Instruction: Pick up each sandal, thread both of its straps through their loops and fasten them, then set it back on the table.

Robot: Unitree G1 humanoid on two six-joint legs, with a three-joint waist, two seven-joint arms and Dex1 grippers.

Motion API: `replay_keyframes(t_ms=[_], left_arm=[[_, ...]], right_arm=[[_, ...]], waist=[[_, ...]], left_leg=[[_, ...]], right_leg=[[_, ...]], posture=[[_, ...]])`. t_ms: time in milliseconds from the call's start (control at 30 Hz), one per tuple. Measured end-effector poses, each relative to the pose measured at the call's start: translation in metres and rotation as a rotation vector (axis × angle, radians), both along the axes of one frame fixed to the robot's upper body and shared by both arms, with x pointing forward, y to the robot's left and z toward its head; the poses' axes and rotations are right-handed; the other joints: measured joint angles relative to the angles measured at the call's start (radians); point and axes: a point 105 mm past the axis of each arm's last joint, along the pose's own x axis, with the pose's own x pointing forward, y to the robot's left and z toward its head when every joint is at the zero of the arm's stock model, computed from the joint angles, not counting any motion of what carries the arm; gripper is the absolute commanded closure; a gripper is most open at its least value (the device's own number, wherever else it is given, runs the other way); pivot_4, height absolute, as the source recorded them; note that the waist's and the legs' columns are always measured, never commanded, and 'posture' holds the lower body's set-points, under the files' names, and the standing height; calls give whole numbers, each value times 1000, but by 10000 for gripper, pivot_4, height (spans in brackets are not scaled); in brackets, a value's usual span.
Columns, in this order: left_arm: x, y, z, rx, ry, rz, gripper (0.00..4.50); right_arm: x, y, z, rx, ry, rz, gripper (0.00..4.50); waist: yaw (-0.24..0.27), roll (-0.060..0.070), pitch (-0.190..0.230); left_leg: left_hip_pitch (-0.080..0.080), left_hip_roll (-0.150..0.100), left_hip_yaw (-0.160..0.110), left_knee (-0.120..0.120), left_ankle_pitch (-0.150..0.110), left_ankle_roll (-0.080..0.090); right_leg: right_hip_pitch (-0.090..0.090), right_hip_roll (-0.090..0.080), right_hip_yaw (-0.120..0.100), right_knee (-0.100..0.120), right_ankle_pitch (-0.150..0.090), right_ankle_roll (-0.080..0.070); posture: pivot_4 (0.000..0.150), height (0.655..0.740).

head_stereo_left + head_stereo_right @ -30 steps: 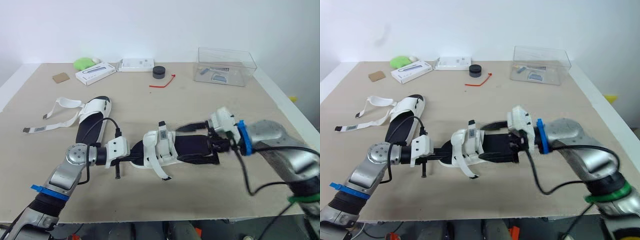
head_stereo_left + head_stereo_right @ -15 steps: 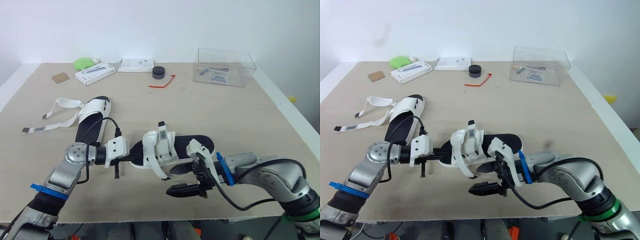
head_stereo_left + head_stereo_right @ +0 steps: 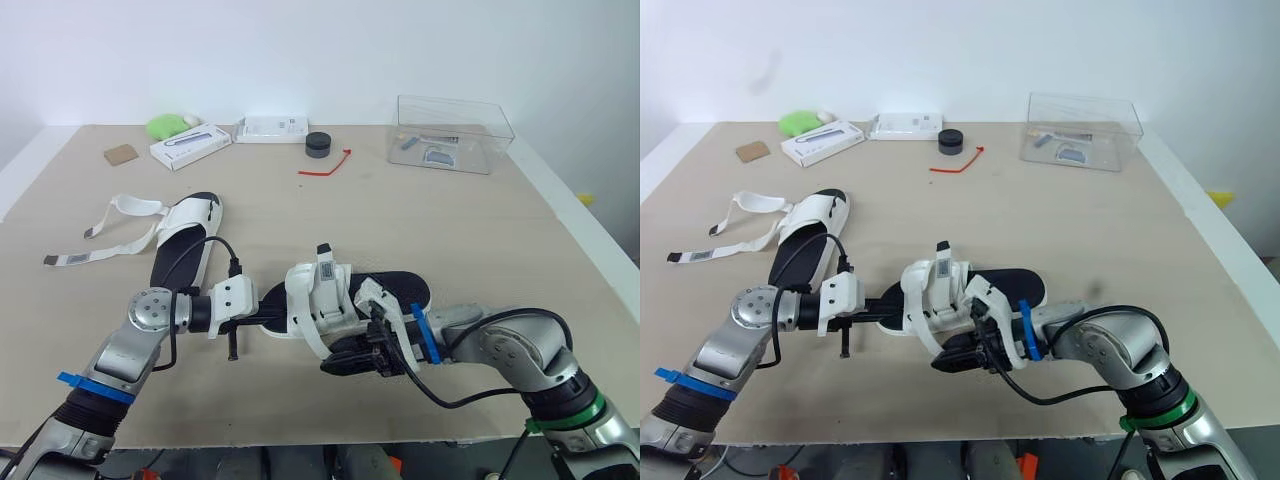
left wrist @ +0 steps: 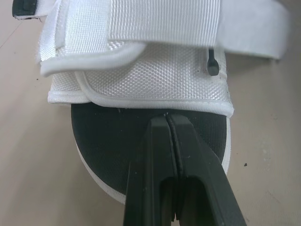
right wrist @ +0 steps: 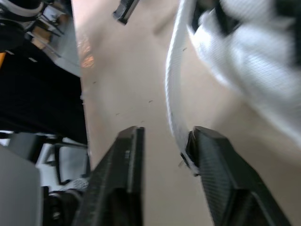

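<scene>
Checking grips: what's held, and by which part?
Left gripper is shut, empty, resting on the near sandal, seemingly at its upper's edge. Right gripper is open, empty.

**Q:** How do we classify this site?

**A:** We classify it as a lab or test room. Indicators:
- A plain table [image 3: 470, 230] stands against a bare white wall [image 3: 320, 50].
- At the table's far edge we note a clear plastic box [image 3: 452, 132] of small parts, two white cartons [image 3: 191, 146] and a loose red cord [image 3: 325, 165].

Your bg clutter, far side of table [image 3: 400, 215]:
You've got green lump [image 3: 168, 126], 2 white boxes [image 3: 190, 147] [image 3: 272, 129], black puck [image 3: 318, 144], red cord [image 3: 328, 165], clear box [image 3: 452, 133], cardboard square [image 3: 122, 155].
</scene>
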Motion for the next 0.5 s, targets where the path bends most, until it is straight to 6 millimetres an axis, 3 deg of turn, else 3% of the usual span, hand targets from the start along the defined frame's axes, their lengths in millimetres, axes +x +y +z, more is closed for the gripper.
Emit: replay_keyframes(t_ms=[67, 333, 400, 500], left_arm=[[0, 0, 0, -1, 0, 2, 45000], [0, 0, 0, -1, 0, 3, 45000], [1, 0, 0, 0, 1, 4, 45000], [2, 1, 0, 0, 3, 7, 45000]], right_arm=[[0, 1, 1, 0, 19, -6, 44737], [5, 6, 15, 69, 104, -42, 44737], [18, 12, 44, 170, 135, -55, 44737], [36, 18, 70, 242, 127, -84, 44737]], waist=[[0, 0, 0], [0, 0, 0], [-1, 1, 0], [-3, 1, 0]], left_leg=[[0, 0, 0, 0, 0, 0], [0, 0, -2, 0, 0, 0], [0, 0, -2, 1, 0, 0], [0, 0, -1, 2, 1, 0]], right_leg=[[0, 0, 0, 0, 0, 0], [1, 0, -2, 0, 0, 0], [0, 0, -1, 1, 1, -1], [0, 0, -2, 1, 3, -1]], posture=[[1500, 7400], [1500, 7400], [1500, 7400], [1500, 7400]])
